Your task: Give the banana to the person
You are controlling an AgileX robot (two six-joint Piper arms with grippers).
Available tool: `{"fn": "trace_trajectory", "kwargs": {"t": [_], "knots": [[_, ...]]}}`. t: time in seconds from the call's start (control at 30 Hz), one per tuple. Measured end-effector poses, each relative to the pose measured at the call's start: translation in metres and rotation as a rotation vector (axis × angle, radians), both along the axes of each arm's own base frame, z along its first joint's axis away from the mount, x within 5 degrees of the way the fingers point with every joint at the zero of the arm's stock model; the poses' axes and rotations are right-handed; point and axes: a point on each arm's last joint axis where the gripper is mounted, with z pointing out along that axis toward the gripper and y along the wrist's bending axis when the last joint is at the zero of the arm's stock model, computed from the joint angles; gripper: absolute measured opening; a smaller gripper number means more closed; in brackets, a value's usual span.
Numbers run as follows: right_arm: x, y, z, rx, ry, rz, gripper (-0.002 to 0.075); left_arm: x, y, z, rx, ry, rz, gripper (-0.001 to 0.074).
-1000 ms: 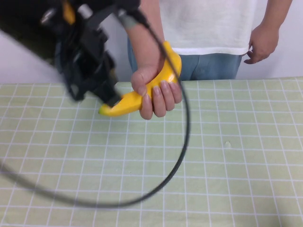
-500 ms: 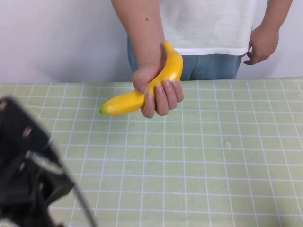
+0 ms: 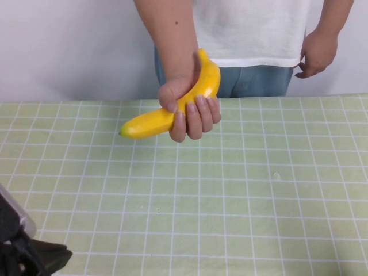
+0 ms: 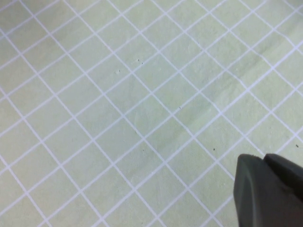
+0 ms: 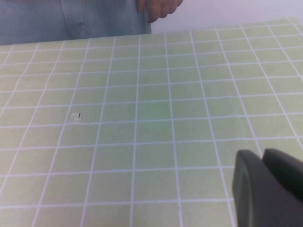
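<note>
The banana [image 3: 150, 122] is bright yellow and curved. The person [image 3: 253, 29], in a white T-shirt and blue jeans, stands behind the table and holds it in one hand [image 3: 188, 112] above the far edge. My left arm [image 3: 23, 256] shows only at the near left corner of the high view, far from the banana. My left gripper [image 4: 265, 161] hangs over bare mat with its fingers together and nothing between them. My right gripper [image 5: 262, 156] is also shut and empty over the mat. It is out of the high view.
A pale green mat with a white grid [image 3: 230, 195] covers the table. The person's other hand [image 3: 316, 52] hangs at the far right; it and the jeans [image 5: 94, 19] show in the right wrist view. A white wall is behind.
My left arm has pulled back from the banana to the near left corner. The banana stays in the person's hand.
</note>
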Motion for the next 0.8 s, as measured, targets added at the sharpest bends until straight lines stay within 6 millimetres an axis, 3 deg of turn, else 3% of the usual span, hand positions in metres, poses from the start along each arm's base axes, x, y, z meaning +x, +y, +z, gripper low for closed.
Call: {"fn": "trace_trajectory", "kwargs": {"t": [0.47, 0.8], "knots": [[0.0, 0.0, 0.0, 0.0, 0.0, 0.0, -0.0007, -0.004, 0.013, -0.009, 0.083, -0.093, -0.011, -0.0003], [0.0, 0.0, 0.0, 0.0, 0.0, 0.0, -0.0008, -0.018, 0.049, 0.001, -0.186, -0.584, 0.27, -0.0003]]}}
